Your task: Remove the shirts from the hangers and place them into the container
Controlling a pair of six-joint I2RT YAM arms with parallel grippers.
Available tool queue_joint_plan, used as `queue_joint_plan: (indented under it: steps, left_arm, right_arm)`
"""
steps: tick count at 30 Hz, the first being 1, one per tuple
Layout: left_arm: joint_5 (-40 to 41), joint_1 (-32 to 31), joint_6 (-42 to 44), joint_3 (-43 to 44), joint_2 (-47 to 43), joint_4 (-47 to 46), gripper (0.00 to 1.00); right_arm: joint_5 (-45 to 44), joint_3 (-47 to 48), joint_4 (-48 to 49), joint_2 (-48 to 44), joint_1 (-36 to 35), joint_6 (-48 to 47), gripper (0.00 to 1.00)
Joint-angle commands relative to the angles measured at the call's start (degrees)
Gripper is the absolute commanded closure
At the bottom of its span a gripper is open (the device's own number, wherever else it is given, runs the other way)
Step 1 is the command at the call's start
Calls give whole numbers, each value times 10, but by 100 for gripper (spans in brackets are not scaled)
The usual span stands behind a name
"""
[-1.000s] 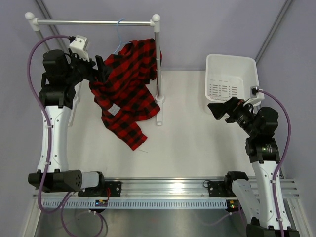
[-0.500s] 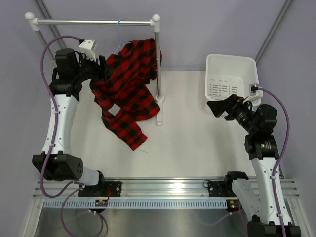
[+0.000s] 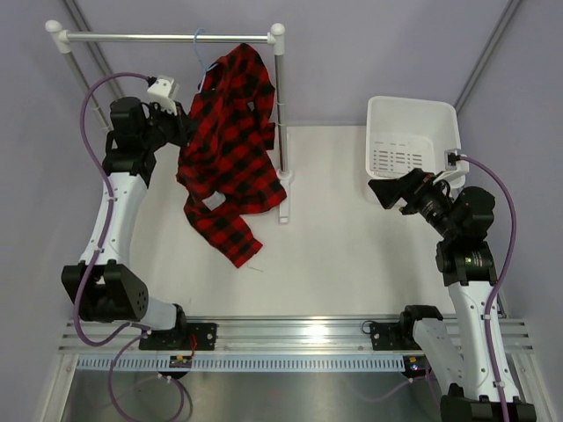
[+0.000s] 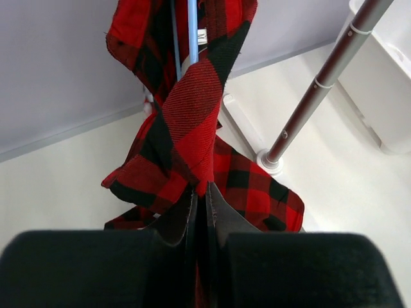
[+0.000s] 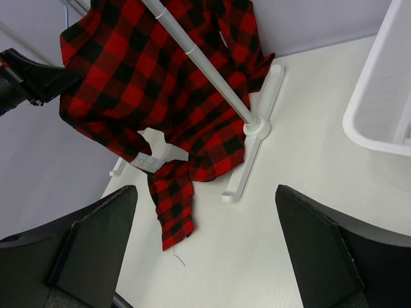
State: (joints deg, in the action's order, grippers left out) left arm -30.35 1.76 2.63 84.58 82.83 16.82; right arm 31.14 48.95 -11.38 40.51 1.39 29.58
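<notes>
The red-and-black checked shirt (image 3: pixel 227 132) hangs on the light-blue wire hanger (image 3: pixel 201 46) from the rack's top rail, and one sleeve trails onto the table (image 3: pixel 225 236). My left gripper (image 3: pixel 182 124) is at the shirt's left edge, shut on a fold of its cloth. In the left wrist view the jaws (image 4: pixel 205 196) pinch the red shirt (image 4: pixel 192 122), with the hanger wires (image 4: pixel 192 32) above. My right gripper (image 3: pixel 385 193) hovers open and empty in front of the white container (image 3: pixel 412 112). The right wrist view shows the shirt (image 5: pixel 148 77) and the wide-apart right gripper (image 5: pixel 204 192).
The white-and-silver clothes rack (image 3: pixel 280 105) stands at the back left, its foot (image 3: pixel 283 198) on the table beside the shirt. Its pole (image 5: pixel 199 58) crosses the shirt in the right wrist view. The container's rim (image 5: pixel 376 96) is at the right edge there.
My left gripper moved in toward the shirt and shut on its edge. The shirt now hangs straighter and higher, and the hanger has slid a little left along the rail. The right arm stayed put.
</notes>
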Motion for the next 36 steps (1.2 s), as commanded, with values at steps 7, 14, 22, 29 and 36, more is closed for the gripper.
queue_joint_plan:
  steps: [7,14,22,29,36]
  left_arm:
    - [-19,-6,-61,-73,-129,-165,100]
    - [-40,-5,-82,-36,-147,-157,100]
    - [104,-6,-69,-36,-201,-35,100]
    - [206,-6,-130,-128,-369,53,100]
    - [138,-6,-193,-196,-487,97,100]
  right_arm:
    - [10,-5,12,-3,-5,-11,1]
    - [10,-5,6,2,-5,-12,1]
    - [-49,11,-26,18,-10,12,1]
    - [-43,5,-13,46,-35,51,1]
    - [-5,39,-29,64,-73,40,1]
